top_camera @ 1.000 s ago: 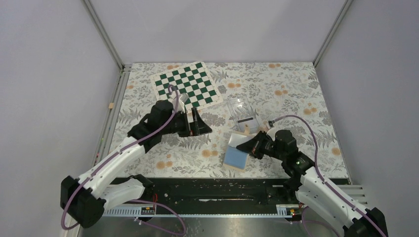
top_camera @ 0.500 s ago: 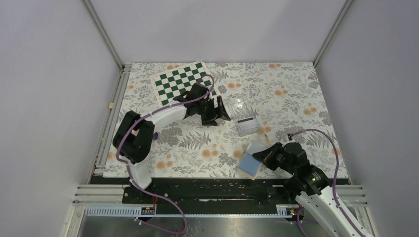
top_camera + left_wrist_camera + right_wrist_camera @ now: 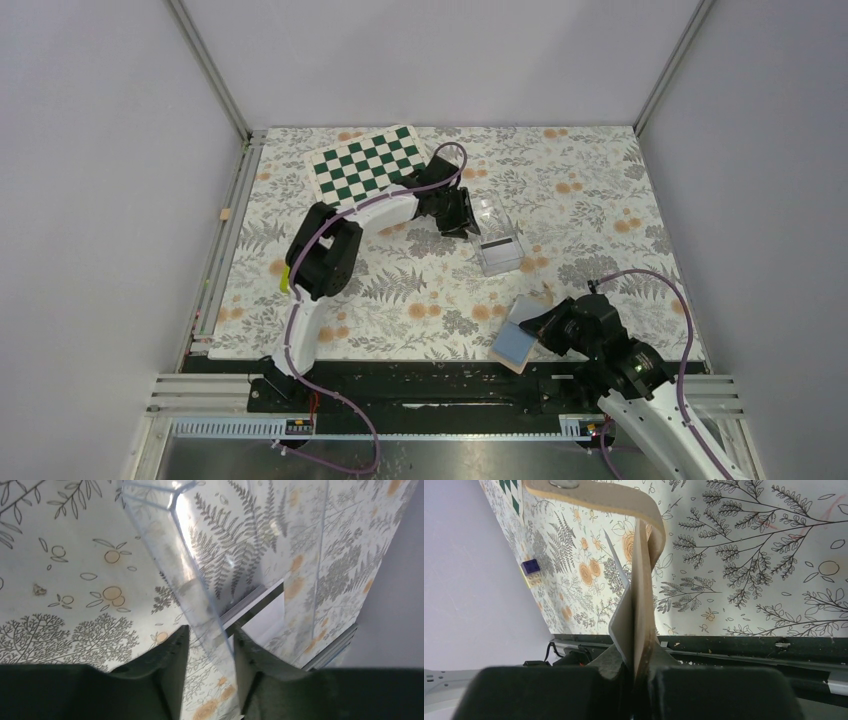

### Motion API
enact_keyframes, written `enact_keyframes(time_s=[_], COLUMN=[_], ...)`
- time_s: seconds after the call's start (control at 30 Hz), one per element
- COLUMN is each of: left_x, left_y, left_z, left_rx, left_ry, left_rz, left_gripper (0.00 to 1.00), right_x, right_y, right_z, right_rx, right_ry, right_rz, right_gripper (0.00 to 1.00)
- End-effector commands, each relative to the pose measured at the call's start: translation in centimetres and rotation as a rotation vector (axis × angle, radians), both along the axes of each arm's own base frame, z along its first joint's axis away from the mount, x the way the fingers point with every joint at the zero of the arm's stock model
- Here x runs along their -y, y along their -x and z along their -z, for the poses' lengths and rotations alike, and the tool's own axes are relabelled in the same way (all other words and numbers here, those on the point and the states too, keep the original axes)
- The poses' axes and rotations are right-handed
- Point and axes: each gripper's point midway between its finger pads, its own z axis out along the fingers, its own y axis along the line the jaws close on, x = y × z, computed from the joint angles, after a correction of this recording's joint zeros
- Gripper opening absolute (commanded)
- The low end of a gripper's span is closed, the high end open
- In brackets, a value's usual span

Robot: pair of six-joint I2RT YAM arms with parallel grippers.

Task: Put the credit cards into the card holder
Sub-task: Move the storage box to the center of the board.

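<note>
The clear plastic box (image 3: 497,245) stands mid-table, with the pale credit cards (image 3: 266,616) lying inside it. My left gripper (image 3: 210,630) reaches to the box's left side (image 3: 463,217). Its jaws stand apart, astride a clear wall of the box (image 3: 200,587), and I see a gap on the left finger's side. The tan card holder (image 3: 512,340) hangs open near the front edge with its light-blue inside showing. My right gripper (image 3: 541,326) is shut on its edge. In the right wrist view the holder (image 3: 644,595) rises from the jaws (image 3: 637,660) and its snap tab curls over the top.
A green-and-white chessboard (image 3: 375,168) lies at the back left, behind the left arm. A small purple cube (image 3: 530,566) sits on a yellowish block far to the left. The table's front rail (image 3: 744,647) runs just below the held card holder.
The left arm swung right from the chessboard to the clear box and its jaws narrowed around the box wall. The right arm drew the card holder back toward the front edge.
</note>
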Motion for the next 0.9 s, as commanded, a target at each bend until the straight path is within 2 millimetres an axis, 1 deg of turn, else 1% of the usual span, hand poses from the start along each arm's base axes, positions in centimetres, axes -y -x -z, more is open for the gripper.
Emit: enact_keyframes(time_s=[0.0, 0.13, 0.2, 0.27, 0.57, 0.77, 0.87], left_x=[-0.4, -0.9, -1.4, -2.1, -6.5, -9.6, -11.5], left_y=[-2.0, -2.1, -2.1, -2.1, -1.9, -1.1, -0.6], left_z=[-0.4, -0.3, -0.5, -0.8, -2.7, -3.4, -3.3], left_rx=[0.038, 0.034, 0.037, 0.038, 0.041, 0.037, 0.024], left_ry=[-0.048, -0.066, -0.073, -0.083, -0.104, -0.147, -0.173], left_rz=[-0.067, -0.098, -0.119, -0.144, -0.244, -0.286, -0.313], left_gripper=[0.33, 0.12, 0.05, 0.0, 0.0, 0.0, 0.0], right_x=[0.1, 0.1, 0.0, -0.1, -1.2, -1.8, -2.5], right_y=[-0.6, -0.7, -0.8, -1.0, -1.7, -2.3, -3.0], right_z=[-1.9, -2.0, -2.0, -2.0, -2.5, -2.5, -2.7], right_rx=[0.05, 0.056, 0.059, 0.067, 0.084, 0.094, 0.107], right_ry=[-0.001, 0.0, 0.002, 0.002, -0.015, -0.03, -0.046], right_rz=[0.009, 0.007, 0.005, -0.001, -0.038, -0.048, -0.064], right_gripper=[0.0, 0.0, 0.0, 0.0, 0.0, 0.0, 0.0])
